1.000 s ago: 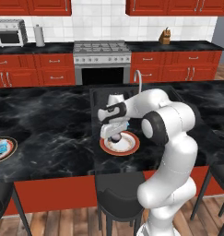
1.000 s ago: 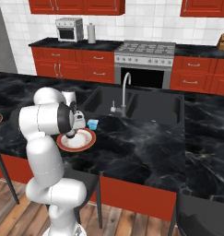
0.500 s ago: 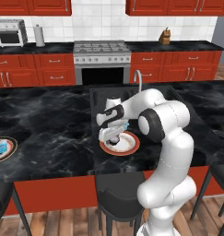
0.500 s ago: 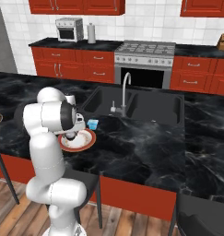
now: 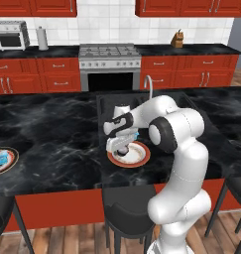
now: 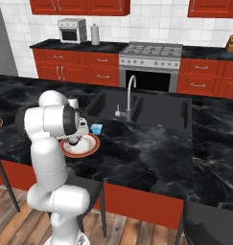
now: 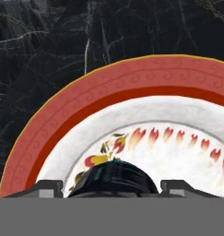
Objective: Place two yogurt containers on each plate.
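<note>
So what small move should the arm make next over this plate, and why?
Probably lift the end effector straight up. In the hand view a dark round yogurt container sits between its fingertips over the red-rimmed plate, so it seems placed. A light blue yogurt container waits on the counter beside that plate.

Rendered kitchen. Foreground: island counter of black white-veined marble (image 5: 52,134) on a red base, with recessed dark double sink (image 6: 151,109) and curved chrome tap (image 6: 130,93). Rear wall: white square tiles (image 5: 107,22), glossy red cabinets (image 5: 28,82) above and below a dark worktop. Centre rear: stainless gas range (image 5: 110,64). Far left: silver microwave (image 5: 11,34); beside it, possibly a paper-towel roll (image 5: 42,37). Black stools (image 5: 127,213) on brown wood-plank floor (image 5: 57,243).
</note>
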